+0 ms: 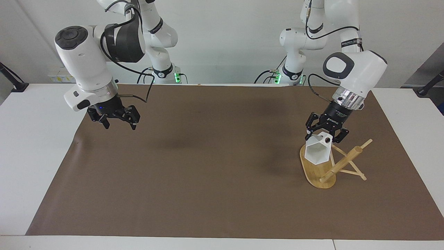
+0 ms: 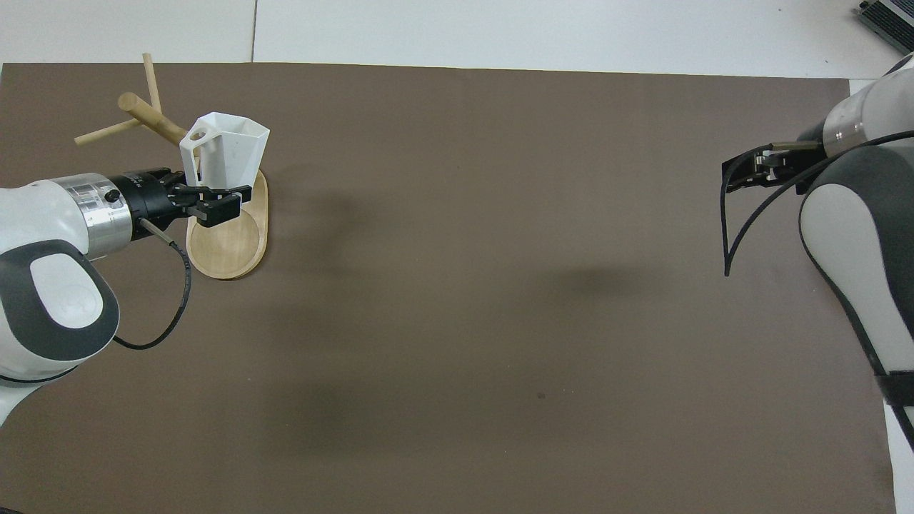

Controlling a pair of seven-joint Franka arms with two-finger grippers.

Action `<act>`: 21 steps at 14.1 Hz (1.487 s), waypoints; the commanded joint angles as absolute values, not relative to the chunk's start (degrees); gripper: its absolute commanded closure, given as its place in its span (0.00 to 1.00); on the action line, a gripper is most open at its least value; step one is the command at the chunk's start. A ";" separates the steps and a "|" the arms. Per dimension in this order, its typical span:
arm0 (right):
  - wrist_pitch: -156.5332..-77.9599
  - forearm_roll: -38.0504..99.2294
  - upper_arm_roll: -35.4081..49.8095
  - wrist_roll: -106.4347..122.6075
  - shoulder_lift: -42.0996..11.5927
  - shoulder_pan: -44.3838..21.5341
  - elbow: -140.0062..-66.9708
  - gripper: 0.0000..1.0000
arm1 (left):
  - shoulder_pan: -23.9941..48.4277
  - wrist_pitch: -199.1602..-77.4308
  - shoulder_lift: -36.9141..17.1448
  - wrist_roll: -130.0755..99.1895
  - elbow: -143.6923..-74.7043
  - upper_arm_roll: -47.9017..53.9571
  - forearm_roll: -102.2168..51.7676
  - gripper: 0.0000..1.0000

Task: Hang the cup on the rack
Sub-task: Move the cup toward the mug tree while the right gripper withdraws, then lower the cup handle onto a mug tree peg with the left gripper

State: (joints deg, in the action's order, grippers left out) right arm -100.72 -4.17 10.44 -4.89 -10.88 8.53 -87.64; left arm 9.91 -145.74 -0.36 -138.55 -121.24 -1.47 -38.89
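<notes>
So the cup [image 1: 317,152] is a small white faceted thing with a hexagonal rim and a blocky handle with a round hole through it. The left pincer [image 1: 325,136] is clamped on the cup at the handle end, holding it tilted in the air over the base of the rack [image 1: 331,163], mouth facing away from the robots.

The rack is a light bamboo mug tree, and it's standing upright at the left arm's end of the bench [image 1: 20,146]: the oval base is flat on the mat, and the thick post with its thin peg sticks rises from it. One peg sits just beside the cup's handle.

Everything's on a brown mat [image 1: 215,173]. The right pincer [image 1: 118,122] hangs over the mat's edge at the right arm's end, fingers apart, nothing in it.
</notes>
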 commanded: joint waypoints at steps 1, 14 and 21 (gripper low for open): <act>-98.71 -5.27 9.94 -3.87 -10.63 8.88 -86.66 0.00 | 10.72 -147.57 -0.70 -141.24 -121.46 -1.67 -37.88 1.00; -96.68 -4.04 5.80 -4.48 -6.51 9.49 -86.75 0.00 | 10.20 -151.34 -1.84 -150.98 -121.73 -1.67 -37.88 1.00; -92.90 -3.25 5.80 -4.66 -4.05 9.49 -87.71 0.00 | 10.11 -154.69 -2.46 -159.25 -121.99 -1.67 -37.88 1.00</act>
